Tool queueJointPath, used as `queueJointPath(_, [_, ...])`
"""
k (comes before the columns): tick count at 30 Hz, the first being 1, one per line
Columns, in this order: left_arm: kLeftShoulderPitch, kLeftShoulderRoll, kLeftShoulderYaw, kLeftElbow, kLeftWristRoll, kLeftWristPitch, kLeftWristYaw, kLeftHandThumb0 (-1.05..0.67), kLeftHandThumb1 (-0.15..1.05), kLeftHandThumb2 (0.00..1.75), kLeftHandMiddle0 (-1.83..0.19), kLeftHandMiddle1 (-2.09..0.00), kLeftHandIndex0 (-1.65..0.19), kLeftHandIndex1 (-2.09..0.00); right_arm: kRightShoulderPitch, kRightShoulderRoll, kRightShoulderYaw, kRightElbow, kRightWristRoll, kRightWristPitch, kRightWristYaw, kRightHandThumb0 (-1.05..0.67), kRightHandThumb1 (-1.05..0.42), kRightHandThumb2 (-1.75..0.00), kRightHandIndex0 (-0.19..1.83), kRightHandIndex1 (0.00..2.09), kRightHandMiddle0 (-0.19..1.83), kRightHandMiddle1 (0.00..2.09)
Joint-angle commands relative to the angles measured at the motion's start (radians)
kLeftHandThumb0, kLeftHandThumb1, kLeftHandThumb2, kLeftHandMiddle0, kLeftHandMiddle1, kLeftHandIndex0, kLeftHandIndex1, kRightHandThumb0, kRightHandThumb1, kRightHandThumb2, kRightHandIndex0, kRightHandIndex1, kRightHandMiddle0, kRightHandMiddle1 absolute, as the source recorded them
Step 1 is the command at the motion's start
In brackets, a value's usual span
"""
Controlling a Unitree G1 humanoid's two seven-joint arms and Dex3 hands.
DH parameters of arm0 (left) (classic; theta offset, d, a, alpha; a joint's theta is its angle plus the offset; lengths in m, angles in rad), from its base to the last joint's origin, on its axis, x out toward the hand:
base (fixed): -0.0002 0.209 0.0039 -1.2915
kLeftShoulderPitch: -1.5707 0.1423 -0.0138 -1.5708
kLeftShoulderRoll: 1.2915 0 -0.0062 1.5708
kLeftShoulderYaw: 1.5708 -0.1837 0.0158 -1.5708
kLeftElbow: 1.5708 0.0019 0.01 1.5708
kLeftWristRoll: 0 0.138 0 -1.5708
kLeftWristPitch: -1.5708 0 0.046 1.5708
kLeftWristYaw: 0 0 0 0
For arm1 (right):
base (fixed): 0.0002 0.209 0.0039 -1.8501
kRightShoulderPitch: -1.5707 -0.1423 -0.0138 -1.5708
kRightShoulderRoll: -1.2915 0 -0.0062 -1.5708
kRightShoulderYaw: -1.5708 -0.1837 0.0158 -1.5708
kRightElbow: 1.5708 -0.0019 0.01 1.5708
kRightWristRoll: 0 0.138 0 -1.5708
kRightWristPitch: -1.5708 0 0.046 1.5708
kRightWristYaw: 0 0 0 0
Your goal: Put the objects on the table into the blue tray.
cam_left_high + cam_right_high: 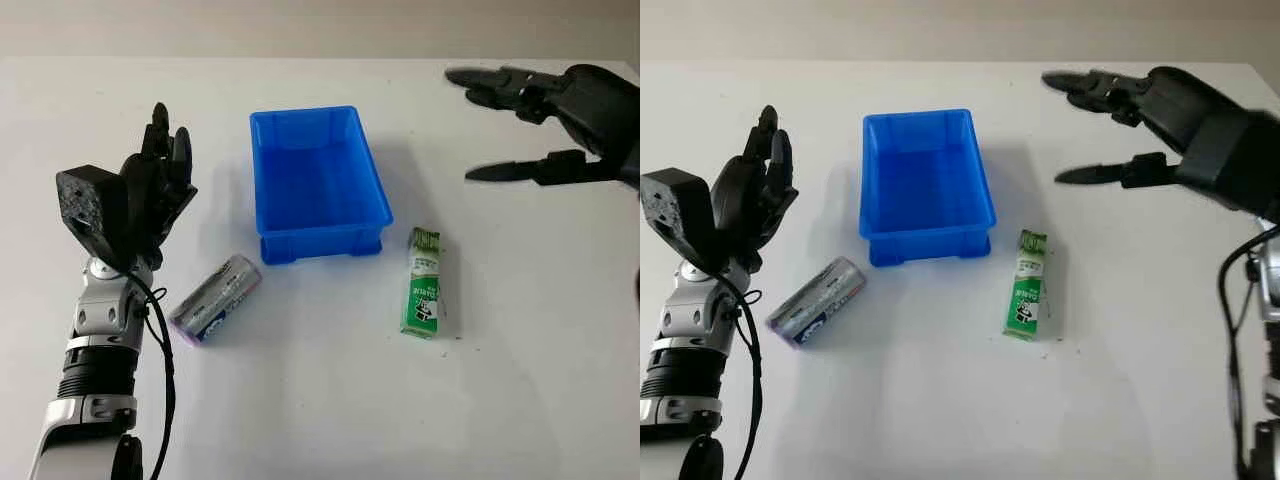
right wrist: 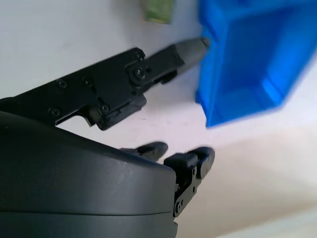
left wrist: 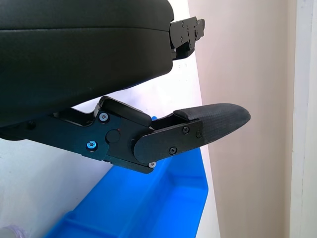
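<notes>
The blue tray (image 1: 372,170) stands mid-table with nothing inside. A silver and purple can (image 1: 214,299) lies on its side near the tray's front left corner. A green and white packet (image 1: 425,282) lies flat off the tray's front right corner. My left hand (image 1: 160,185) is held level, fingers pointing forward, to the left of the tray, above and behind the can, open and holding nothing. My right hand (image 1: 505,125) hovers open at the far right, level with the tray's far end and well above the packet. The tray (image 2: 257,54) and the packet's end (image 2: 159,10) appear past the right hand's fingers (image 2: 190,48).
The white table (image 1: 330,400) spreads wide in front of the tray and objects. A beige wall (image 1: 300,28) runs behind the table's far edge. The tray's corner (image 3: 163,198) appears under the left hand's finger (image 3: 213,121).
</notes>
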Motion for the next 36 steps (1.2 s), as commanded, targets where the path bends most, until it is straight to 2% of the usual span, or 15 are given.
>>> queueJointPath(1, [-0.014,0.012,-0.002,-0.007,0.005,-0.002,-0.004,-0.78,1.05,0.69,0.19,0.00,0.19,0.00,0.001,-0.059,0.022,-0.019,-0.030,-0.051,0.028,-0.55,-0.76,-0.04,0.52,0.12,0.53,0.08])
queueJointPath(4, [-0.022,0.019,-0.008,-0.002,0.012,0.006,-0.005,-0.80,1.05,0.69,0.19,0.00,0.19,0.00,0.006,-0.127,0.058,0.005,-0.108,-0.234,0.035,-0.52,-0.75,-0.05,0.50,0.09,0.54,0.07])
queueJointPath(7, [-0.026,0.023,-0.013,0.000,0.016,0.012,-0.010,-0.80,1.05,0.69,0.19,0.00,0.19,0.00,0.006,-0.161,0.085,0.034,-0.163,-0.354,0.030,-0.47,-0.74,-0.05,0.47,0.07,0.53,0.06])
queueJointPath(10, [-0.030,0.021,-0.013,0.004,0.014,0.016,-0.014,-0.80,1.05,0.69,0.19,0.00,0.19,0.00,-0.003,-0.174,0.107,0.084,-0.203,-0.482,-0.003,-0.40,-0.74,-0.05,0.47,0.06,0.51,0.05])
queueJointPath(17, [-0.027,0.018,-0.012,-0.003,0.013,0.033,-0.012,-0.81,1.05,0.67,0.19,0.00,0.19,0.00,-0.022,-0.167,0.137,0.173,-0.281,-0.697,-0.102,-0.36,-0.77,-0.06,0.52,0.08,0.56,0.07])
queueJointPath(28, [-0.018,0.027,-0.015,-0.016,0.020,0.043,-0.019,-0.81,1.05,0.67,0.19,0.00,0.19,0.00,-0.060,-0.132,0.189,0.278,-0.381,-0.898,-0.263,-0.34,-0.85,-0.07,0.58,0.09,0.57,0.06])
queueJointPath(36, [-0.018,0.025,-0.014,-0.018,0.023,0.036,-0.016,-0.80,1.05,0.67,0.19,0.00,0.19,0.00,-0.081,-0.108,0.211,0.325,-0.427,-0.951,-0.349,-0.34,-0.87,-0.06,0.61,0.10,0.62,0.09])
